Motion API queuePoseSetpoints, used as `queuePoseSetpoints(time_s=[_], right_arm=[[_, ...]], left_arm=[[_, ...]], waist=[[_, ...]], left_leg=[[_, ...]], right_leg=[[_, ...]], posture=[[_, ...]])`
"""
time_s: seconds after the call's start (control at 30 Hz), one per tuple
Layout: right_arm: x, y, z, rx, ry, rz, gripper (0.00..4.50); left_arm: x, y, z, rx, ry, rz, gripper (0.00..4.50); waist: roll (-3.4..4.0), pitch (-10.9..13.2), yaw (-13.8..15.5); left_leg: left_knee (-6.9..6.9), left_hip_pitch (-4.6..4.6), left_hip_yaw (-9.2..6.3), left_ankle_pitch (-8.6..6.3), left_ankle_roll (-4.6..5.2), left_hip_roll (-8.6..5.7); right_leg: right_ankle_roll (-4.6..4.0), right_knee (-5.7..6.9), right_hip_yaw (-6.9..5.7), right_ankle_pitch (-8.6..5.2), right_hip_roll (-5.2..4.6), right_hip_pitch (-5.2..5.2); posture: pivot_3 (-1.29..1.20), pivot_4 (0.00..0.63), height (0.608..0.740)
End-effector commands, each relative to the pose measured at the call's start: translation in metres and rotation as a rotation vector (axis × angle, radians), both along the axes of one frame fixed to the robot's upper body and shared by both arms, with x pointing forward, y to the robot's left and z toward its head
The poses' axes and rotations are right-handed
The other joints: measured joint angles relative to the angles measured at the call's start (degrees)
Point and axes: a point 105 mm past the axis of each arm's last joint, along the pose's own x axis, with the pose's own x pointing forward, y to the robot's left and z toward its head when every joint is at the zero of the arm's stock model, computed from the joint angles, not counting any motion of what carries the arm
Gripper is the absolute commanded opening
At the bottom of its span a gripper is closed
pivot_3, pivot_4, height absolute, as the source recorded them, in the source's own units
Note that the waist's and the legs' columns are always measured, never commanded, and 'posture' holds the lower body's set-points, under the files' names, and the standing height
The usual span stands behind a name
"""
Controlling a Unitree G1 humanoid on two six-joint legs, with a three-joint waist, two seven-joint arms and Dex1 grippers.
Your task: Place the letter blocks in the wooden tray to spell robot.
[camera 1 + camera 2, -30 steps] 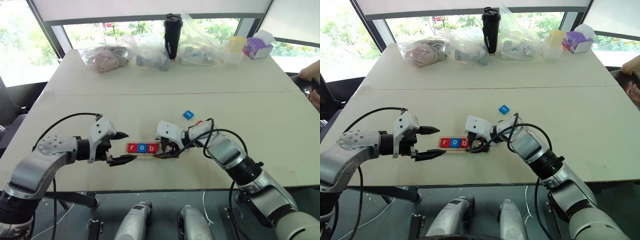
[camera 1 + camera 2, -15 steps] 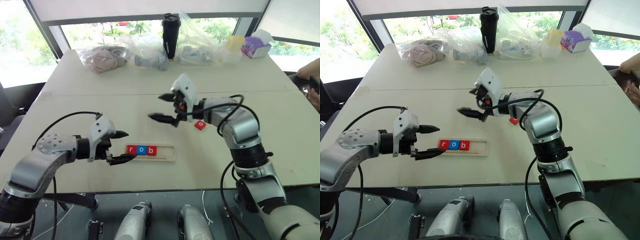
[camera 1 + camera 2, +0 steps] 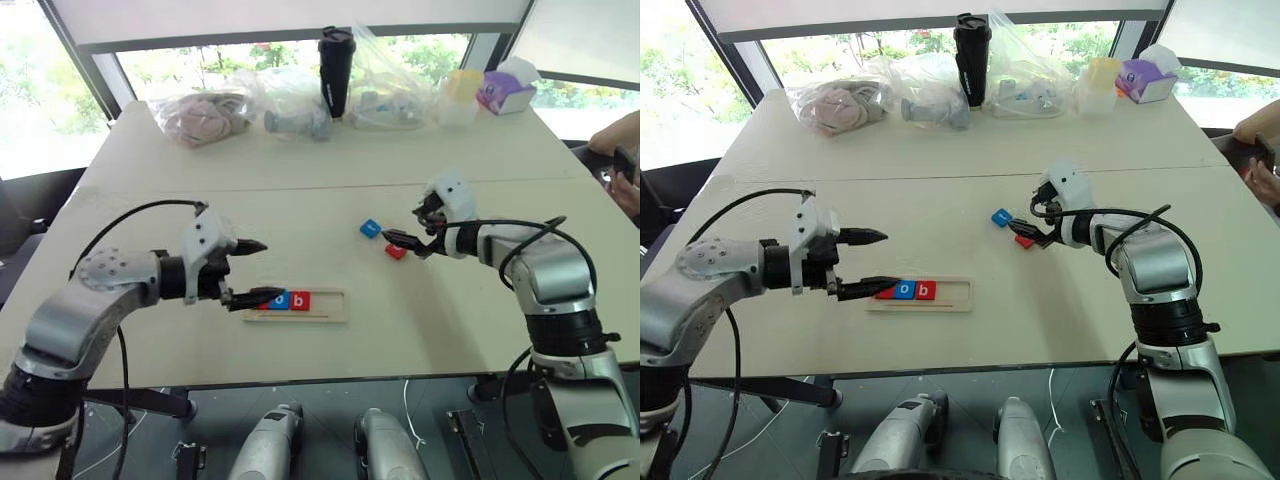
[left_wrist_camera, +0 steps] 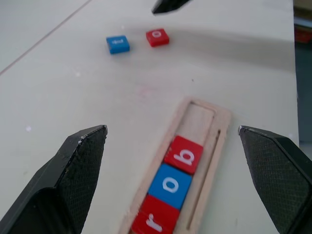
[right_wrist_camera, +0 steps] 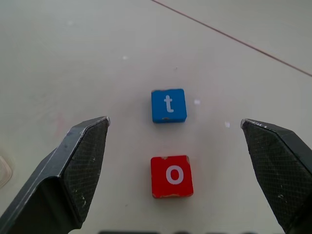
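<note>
The wooden tray [image 3: 333, 305] lies near the table's front edge. Its left part holds three letter blocks: red r [image 4: 155, 220], blue o [image 4: 170, 185] and red b [image 4: 184, 155]. The right part of the tray is bare. My left gripper [image 3: 272, 268] hovers open just above the tray's left end, and its lower finger covers the r in the head views. Further back and to the right, a blue t block [image 5: 168, 105] and a red o block [image 5: 171, 176] lie loose on the table. My right gripper [image 3: 402, 224] hangs open just above them, holding nothing.
Along the far edge stand plastic bags [image 3: 205, 112], a black tumbler [image 3: 336, 70], a yellow-lidded container [image 3: 460, 95] and a purple tissue box [image 3: 505, 88]. A person's arm [image 3: 615, 135] shows at the right edge. A seam [image 3: 300, 188] crosses the table.
My right gripper lifted away from the tray, swung right and came down over the loose t and o blocks. My left gripper rose a little. The blocks have not moved.
</note>
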Motion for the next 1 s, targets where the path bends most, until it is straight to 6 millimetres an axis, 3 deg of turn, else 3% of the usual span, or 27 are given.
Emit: queuePoseSetpoints(time_s=[0.03, 0.5, 0.6, 0.73, 0.77, 0.83, 1.0], right_arm=[[0.0, 0.002, -0.006, -0.001, 0.021, 0.015, 4.46], [0.017, -0.005, -0.043, -0.121, 0.109, 0.024, 4.46], [0.016, -0.004, -0.049, -0.149, 0.117, 0.04, 3.59], [0.014, -0.004, -0.048, -0.142, 0.122, 0.032, 1.46], [0.014, -0.005, -0.046, -0.141, 0.116, 0.022, 1.16], [0.014, -0.006, -0.044, -0.138, 0.103, 0.006, 1.19], [0.006, -0.008, -0.009, -0.052, 0.0, -0.114, 1.19]], left_arm=[[0.003, -0.001, 0.007, 0.01, -0.036, -0.01, 4.5], [0.007, -0.011, 0.016, -0.005, -0.089, -0.001, 4.5], [0.006, -0.011, 0.013, -0.004, -0.081, 0.003, 4.5], [0.006, -0.01, 0.01, 0.001, -0.074, 0.01, 4.5], [0.006, -0.011, 0.01, 0.0, -0.072, 0.009, 4.5], [0.006, -0.012, 0.009, -0.002, -0.07, 0.008, 4.5], [0.005, -0.017, 0.008, -0.003, -0.07, -0.016, 4.5]], waist=[[0.0, 0.0, 0.0], [0.0, 0.0, -0.1], [-0.01, 0.0, -0.1], [-0.01, 0.0, 0.0], [-0.01, 0.0, 0.0], [-0.02, 0.0, 0.0], [-0.01, 0.0, 0.2]], left_leg=[[0.01, 0.0, 0.03, 0.0, 0.01, -0.02], [0.05, 0.01, 0.05, 0.01, 0.02, -0.05], [0.06, 0.04, 0.06, 0.02, 0.01, -0.04], [0.07, 0.07, 0.05, 0.01, 0.01, -0.04], [0.08, 0.07, 0.05, 0.01, 0.01, -0.04], [0.08, 0.07, 0.05, 0.01, 0.0, -0.04], [0.07, 0.0, 0.05, 0.01, 0.01, -0.05]], right_leg=[[0.06, -0.02, 0.01, 0.04, -0.02, 0.0], [0.15, -0.09, 0.0, 0.09, 0.0, 0.07], [0.16, -0.07, 0.0, 0.09, 0.01, 0.09], [0.15, -0.07, 0.0, 0.09, 0.01, 0.13], [0.15, -0.07, 0.0, 0.09, 0.01, 0.13], [0.15, -0.07, 0.01, 0.09, 0.01, 0.13], [0.15, -0.07, 0.01, 0.08, -0.01, 0.05]], posture=[[0.0, 0.15, 0.74], [0.0, 0.15, 0.74], [0.0, 0.15, 0.74], [0.0, 0.15, 0.74], [0.0, 0.15, 0.74], [0.0, 0.15, 0.74], [0.0, 0.15, 0.74]])
